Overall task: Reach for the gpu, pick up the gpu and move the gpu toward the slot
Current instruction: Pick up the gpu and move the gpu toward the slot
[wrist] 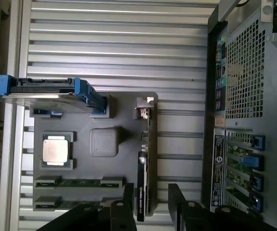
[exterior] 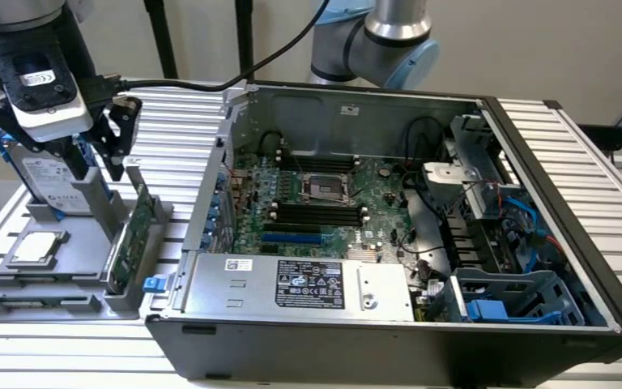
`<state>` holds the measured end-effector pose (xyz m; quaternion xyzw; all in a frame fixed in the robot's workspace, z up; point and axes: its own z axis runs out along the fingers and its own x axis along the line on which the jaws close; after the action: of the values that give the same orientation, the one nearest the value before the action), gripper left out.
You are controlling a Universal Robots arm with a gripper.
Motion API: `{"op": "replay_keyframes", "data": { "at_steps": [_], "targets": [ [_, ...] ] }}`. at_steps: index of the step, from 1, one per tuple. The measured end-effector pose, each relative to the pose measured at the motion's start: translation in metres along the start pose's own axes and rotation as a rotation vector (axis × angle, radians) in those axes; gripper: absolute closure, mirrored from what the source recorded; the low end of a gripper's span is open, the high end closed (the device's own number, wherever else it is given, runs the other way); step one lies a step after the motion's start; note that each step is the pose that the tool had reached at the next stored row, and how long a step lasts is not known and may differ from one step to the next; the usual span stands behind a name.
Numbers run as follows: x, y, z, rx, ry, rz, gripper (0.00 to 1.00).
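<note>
The gpu (exterior: 133, 235) stands on its long edge in the grey fixture (exterior: 62, 300), beside the open computer case. Seen edge-on in the wrist view, the gpu (wrist: 146, 163) is a thin dark card with its silver bracket (wrist: 144, 107) at one end. My gripper (exterior: 98, 168) hangs open above the fixture, over the card's far end and clear of it. In the wrist view the gripper (wrist: 151, 195) has its dark fingers (wrist: 128, 202) on either side of the card's end. A blue slot (exterior: 292, 239) lies on the motherboard inside the case.
On the same fixture stand a silver hard drive in a blue frame (exterior: 46, 182), a square silver chip (exterior: 36, 247) and two memory sticks (wrist: 75, 183). The black computer case (exterior: 398, 356) lies open at the exterior view's right, its rear panel (wrist: 249, 96) close to the card.
</note>
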<state>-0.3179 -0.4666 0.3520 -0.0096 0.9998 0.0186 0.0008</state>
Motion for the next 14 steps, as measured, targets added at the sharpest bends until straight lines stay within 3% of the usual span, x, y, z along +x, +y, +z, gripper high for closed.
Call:
{"op": "replay_keyframes", "data": {
  "at_steps": [1, 2, 14],
  "targets": [
    [0.000, 0.0000, 0.0003, 0.0000, -0.0002, 0.000, 0.58],
    [0.000, 0.0000, 0.0019, -0.0001, -0.0009, 0.000, 0.52],
    [0.007, -0.0008, 0.0235, 0.0000, -0.0011, 0.000, 0.52]
  ]
}}
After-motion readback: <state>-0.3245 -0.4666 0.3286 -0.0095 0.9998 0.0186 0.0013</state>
